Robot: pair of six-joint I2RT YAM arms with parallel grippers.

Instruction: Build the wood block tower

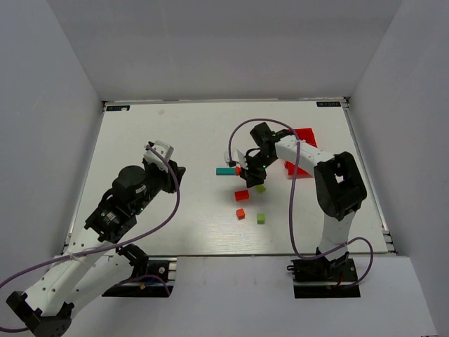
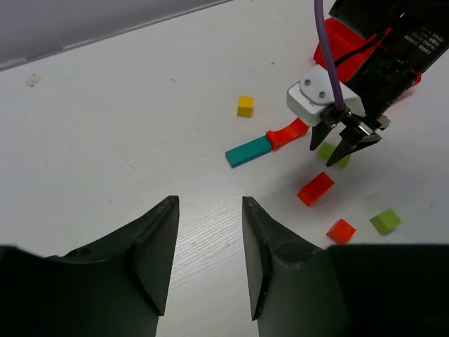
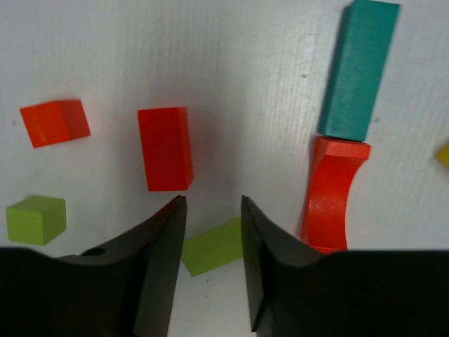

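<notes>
The wood blocks lie loose on the white table; none is stacked. A teal bar [image 1: 225,170] [image 3: 358,70] lies end to end with a red arch piece [image 3: 333,193]. My right gripper [image 1: 251,177] [image 3: 212,200] is open, low over a lime-green block [image 3: 210,246] that lies between its fingers. A red bar [image 3: 165,147] [image 1: 241,195], an orange-red cube [image 3: 55,122] [image 1: 240,213] and a second lime cube [image 3: 35,219] [image 1: 260,218] lie just beyond. A yellow cube [image 2: 245,105] sits past the teal bar. My left gripper [image 1: 175,173] [image 2: 209,200] is open and empty, well left of the blocks.
A red plastic bin [image 1: 303,147] [image 2: 344,42] stands at the back right, behind the right arm. Grey walls enclose the table on three sides. The right arm's purple cable [image 1: 242,130] loops over the blocks.
</notes>
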